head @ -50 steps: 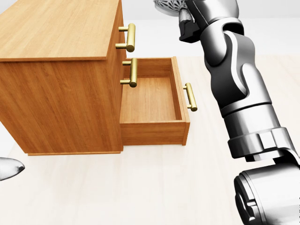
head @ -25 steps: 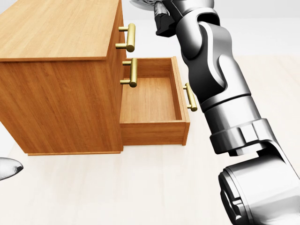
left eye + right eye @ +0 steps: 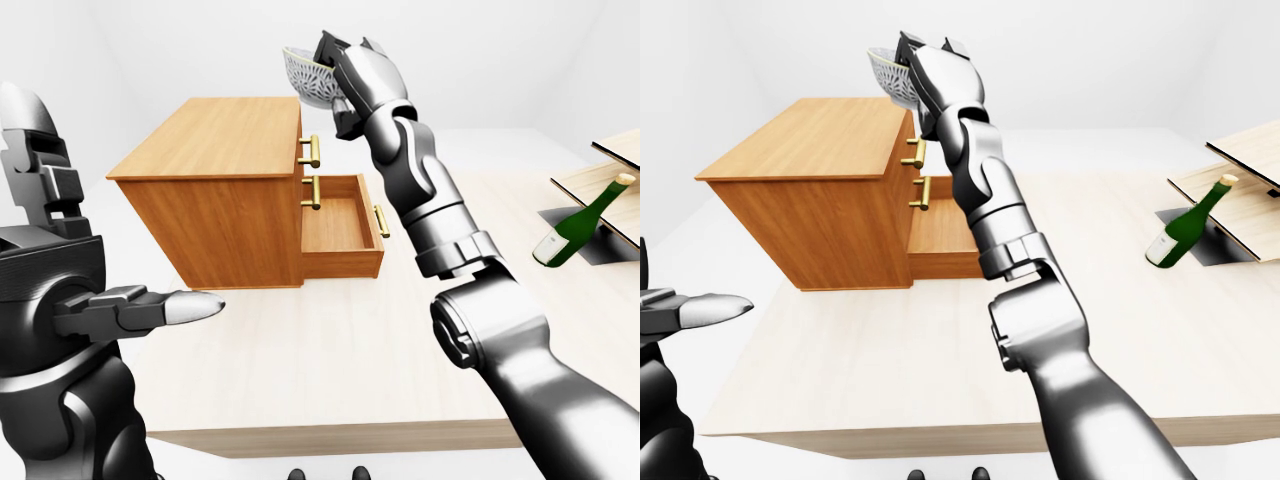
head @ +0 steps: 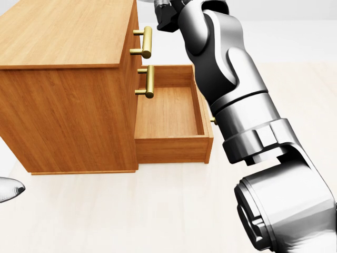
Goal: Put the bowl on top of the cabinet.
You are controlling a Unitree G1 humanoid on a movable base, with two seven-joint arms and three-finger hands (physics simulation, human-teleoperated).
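A patterned white bowl (image 3: 303, 80) hangs tilted in the air, with my right hand (image 3: 328, 72) shut on its rim. In the left-eye view it is just above the right edge of the wooden cabinet (image 3: 214, 134), over the brass handles (image 3: 312, 151), apart from the cabinet top. The cabinet's lower drawer (image 3: 342, 225) stands pulled out and holds nothing. In the head view my right arm (image 4: 231, 89) crosses the drawer's right side and hides part of its handle. My left hand (image 3: 150, 308) hovers at the lower left, fingers stretched out and open, holding nothing.
A green bottle (image 3: 577, 230) leans against a dark slot at the table's right side, below slanted wooden boards (image 3: 605, 178). The light table's near edge (image 3: 330, 436) runs along the bottom of the left-eye view.
My right arm has swung left in the head view, carrying the bowl from over the drawer's right side toward the cabinet's top edge. The left hand and cabinet have not moved.
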